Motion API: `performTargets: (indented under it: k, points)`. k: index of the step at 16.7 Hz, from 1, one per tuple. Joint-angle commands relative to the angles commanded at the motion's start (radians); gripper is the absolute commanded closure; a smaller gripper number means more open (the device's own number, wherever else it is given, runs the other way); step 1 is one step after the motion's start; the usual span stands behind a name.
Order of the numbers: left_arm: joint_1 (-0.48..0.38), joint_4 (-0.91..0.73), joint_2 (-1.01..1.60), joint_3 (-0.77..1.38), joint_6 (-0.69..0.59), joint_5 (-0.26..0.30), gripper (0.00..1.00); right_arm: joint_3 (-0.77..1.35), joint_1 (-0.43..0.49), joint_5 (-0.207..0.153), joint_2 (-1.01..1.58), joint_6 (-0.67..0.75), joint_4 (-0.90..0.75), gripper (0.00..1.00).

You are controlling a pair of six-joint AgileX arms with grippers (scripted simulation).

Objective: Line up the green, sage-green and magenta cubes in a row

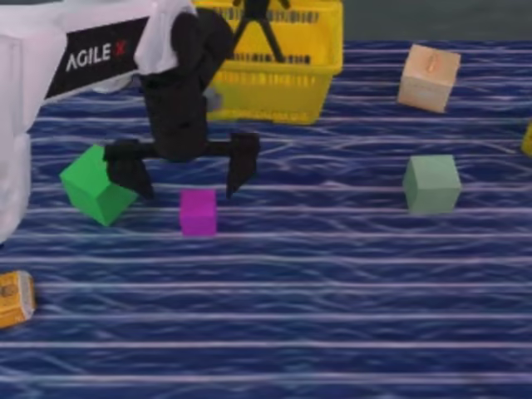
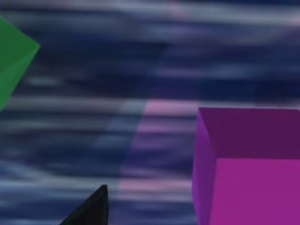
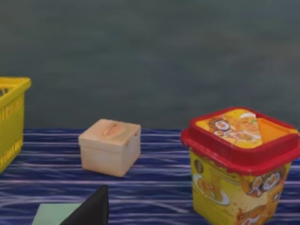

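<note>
Top view showed us our left gripper (image 1: 189, 176) hanging just behind the magenta cube (image 1: 198, 212), a little above it. Its two black fingers (image 1: 243, 160) were spread wide apart and held nothing. The magenta cube sat flat on the bench (image 1: 332, 316), and we use it as our landmark. The green cube (image 1: 96, 184) was just to the left of the magenta cube, turned at an angle, with one finger right next to it. The sage-green cube (image 1: 432, 183) was far to the right of the magenta cube. A yellow basket (image 1: 283, 75) stood behind the magenta cube. A peach-tan box (image 1: 429, 77) was far behind it and to the right. A small orange pack (image 1: 15, 298) lay in front of it, far to the left.

Our left wrist view showed the magenta cube (image 2: 248, 173) very close. Our right gripper showed only as a dark tip (image 3: 91, 208) in its wrist view, so we could not tell about its fingers. That view showed a red-lidded yellow tub (image 3: 239, 164).
</note>
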Motion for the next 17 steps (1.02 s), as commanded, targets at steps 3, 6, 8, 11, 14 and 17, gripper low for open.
performTargets:
  k: [3,6,8,11,14,17]
  points:
    - [-0.001,0.126,0.045,-0.073,0.0,0.0,0.0,0.0,0.0,0.0,0.0,0.0,0.0,0.0]
    - [-0.001,0.177,0.068,-0.109,-0.001,0.001,0.0,0.0,0.0,0.0,0.0,0.0,0.0,0.0]
    - [-0.001,0.177,0.068,-0.109,-0.001,0.001,0.0,0.0,0.0,0.0,0.0,0.0,0.0,0.0]
    - [-0.001,0.177,0.068,-0.109,-0.001,0.001,0.15,0.0,0.0,0.0,0.0,0.0,0.0,0.0]
    - [-0.001,0.177,0.068,-0.109,-0.001,0.001,0.38,0.0,0.0,0.0,0.0,0.0,0.0,0.0]
    - [-0.001,0.177,0.068,-0.109,-0.001,0.001,0.6,0.0,0.0,0.0,0.0,0.0,0.0,0.0]
